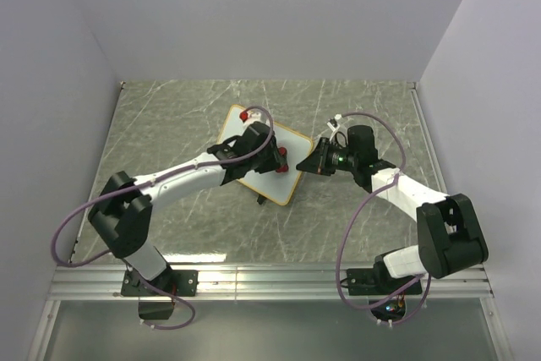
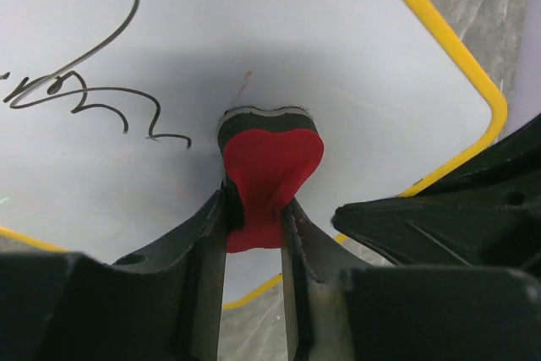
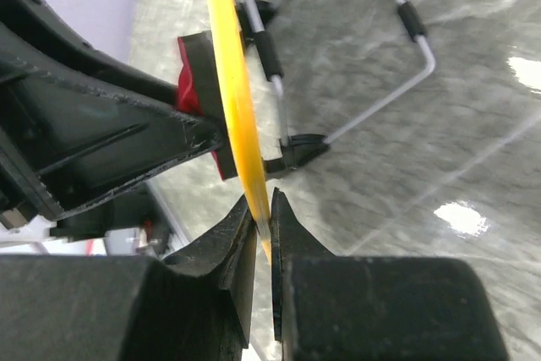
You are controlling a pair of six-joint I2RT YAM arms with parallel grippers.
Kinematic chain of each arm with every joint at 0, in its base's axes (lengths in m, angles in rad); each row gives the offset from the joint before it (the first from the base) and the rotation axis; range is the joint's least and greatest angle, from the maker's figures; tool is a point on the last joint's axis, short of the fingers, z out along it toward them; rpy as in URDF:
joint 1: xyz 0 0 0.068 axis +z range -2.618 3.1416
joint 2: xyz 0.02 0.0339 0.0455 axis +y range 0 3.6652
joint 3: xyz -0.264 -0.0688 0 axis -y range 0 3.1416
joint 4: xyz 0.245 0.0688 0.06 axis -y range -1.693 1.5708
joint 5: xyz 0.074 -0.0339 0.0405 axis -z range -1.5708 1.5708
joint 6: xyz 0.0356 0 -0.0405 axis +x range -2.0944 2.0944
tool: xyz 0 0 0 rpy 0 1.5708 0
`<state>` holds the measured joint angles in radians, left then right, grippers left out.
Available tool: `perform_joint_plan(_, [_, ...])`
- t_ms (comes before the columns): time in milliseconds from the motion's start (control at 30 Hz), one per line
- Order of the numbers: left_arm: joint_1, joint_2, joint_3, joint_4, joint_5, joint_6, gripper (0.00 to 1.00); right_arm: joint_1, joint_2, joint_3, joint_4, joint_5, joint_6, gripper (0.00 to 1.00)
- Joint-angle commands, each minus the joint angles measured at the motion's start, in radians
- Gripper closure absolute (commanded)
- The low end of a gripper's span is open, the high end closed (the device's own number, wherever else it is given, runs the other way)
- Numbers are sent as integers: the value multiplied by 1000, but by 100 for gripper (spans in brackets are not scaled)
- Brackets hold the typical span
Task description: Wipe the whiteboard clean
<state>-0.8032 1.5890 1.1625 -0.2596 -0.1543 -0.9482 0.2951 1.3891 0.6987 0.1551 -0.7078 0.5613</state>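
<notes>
The whiteboard [image 1: 285, 182], white with a yellow frame, lies tilted at the table's middle. In the left wrist view its surface [image 2: 338, 65] carries a black scribble [image 2: 84, 95] at the left. My left gripper [image 1: 272, 158] is over the board, shut on the red bow-shaped eraser [image 2: 270, 166], whose grey felt edge presses on the board right of the scribble. My right gripper [image 1: 308, 164] is shut on the board's right edge; the right wrist view shows the yellow frame [image 3: 232, 82] pinched between its jaws [image 3: 262, 209].
A small red object [image 1: 245, 113] sits at the board's far corner. A black foot [image 1: 264, 200] sticks out at the near edge. A wire stand [image 3: 406, 65] shows behind the board. The marbled table [image 1: 169, 124] has walls on three sides.
</notes>
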Motion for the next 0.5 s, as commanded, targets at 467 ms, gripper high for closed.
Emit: perform_joint_plan(467, [443, 133, -152, 56, 111, 144, 100, 18, -52, 30, -193, 31, -66, 100])
